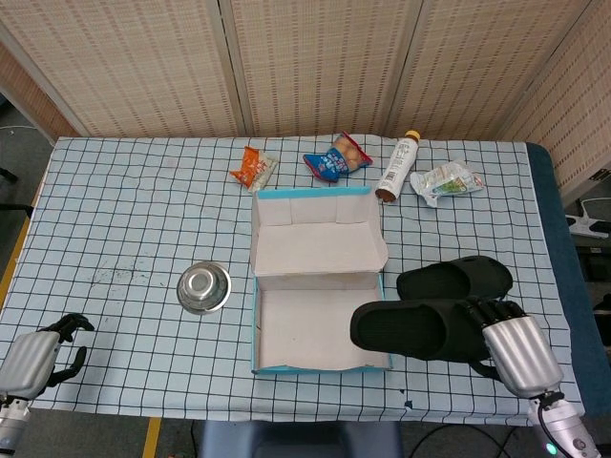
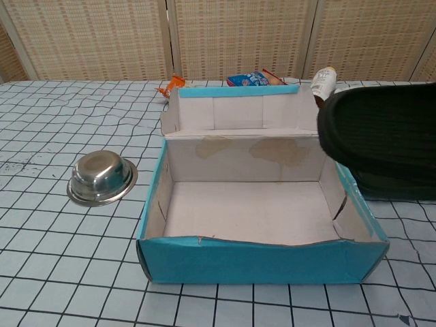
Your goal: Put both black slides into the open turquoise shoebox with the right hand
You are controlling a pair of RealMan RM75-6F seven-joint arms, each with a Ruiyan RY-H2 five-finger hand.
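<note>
Head view: right hand (image 1: 509, 345) grips one black slide (image 1: 410, 328), heel over shoebox (image 1: 256, 315) right edge, apparently raised.

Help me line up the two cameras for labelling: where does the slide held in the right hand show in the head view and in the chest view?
Head view: the held slide is at lower right, its heel over the shoebox's right wall, gripped by the right hand.
Chest view: the held slide fills the right edge, above the box's right wall.
Shared landmark: the turquoise shoebox.
</note>
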